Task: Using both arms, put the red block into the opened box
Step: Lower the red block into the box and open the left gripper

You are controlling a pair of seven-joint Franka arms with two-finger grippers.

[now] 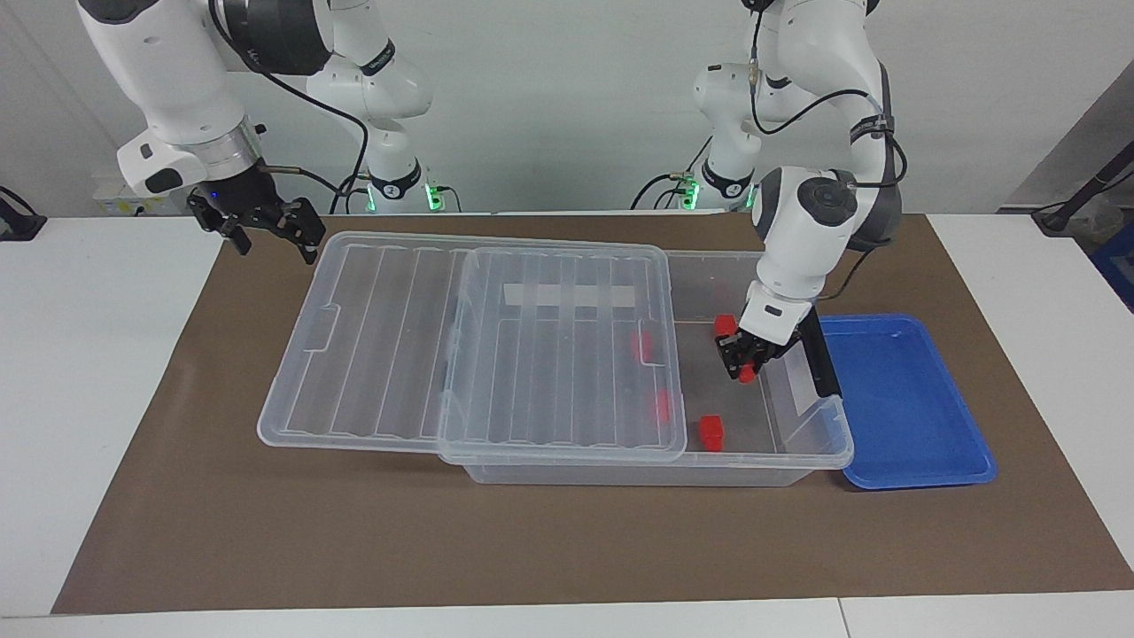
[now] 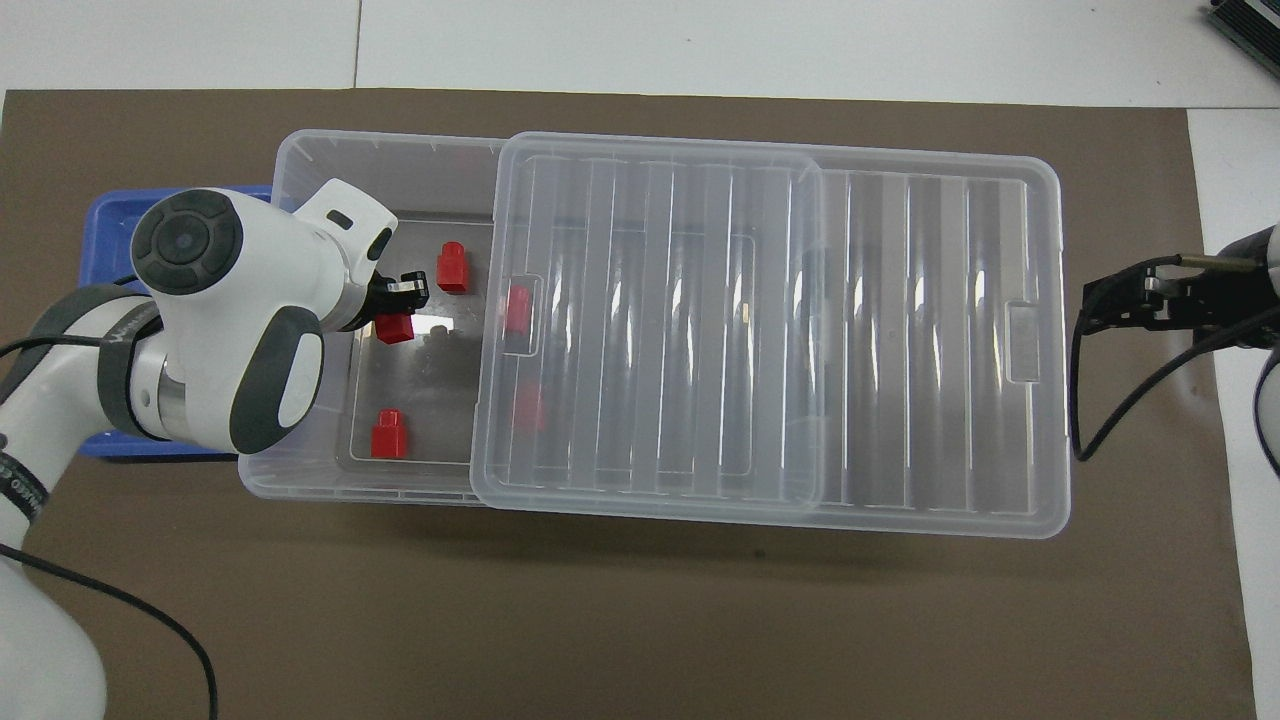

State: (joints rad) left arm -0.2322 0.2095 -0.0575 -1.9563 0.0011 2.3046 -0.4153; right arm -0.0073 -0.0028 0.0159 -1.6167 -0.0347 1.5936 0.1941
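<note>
My left gripper (image 1: 741,358) is shut on a red block (image 1: 747,373) and hangs low inside the uncovered end of the clear box (image 1: 638,474), just above its floor. From overhead the same red block (image 2: 395,327) shows under the left gripper (image 2: 402,298). Two more red blocks (image 1: 726,324) (image 1: 710,430) lie on the bare floor, and two others (image 1: 642,346) show through the ribbed lid (image 1: 381,337). The lid is slid toward the right arm's end and overhangs the box there. My right gripper (image 1: 266,227) waits open in the air by the lid's corner.
A shallow blue tray (image 1: 904,399) lies against the box at the left arm's end. The box's dark latch (image 1: 819,359) stands up on that end wall, close beside the left wrist. Brown mat covers the table.
</note>
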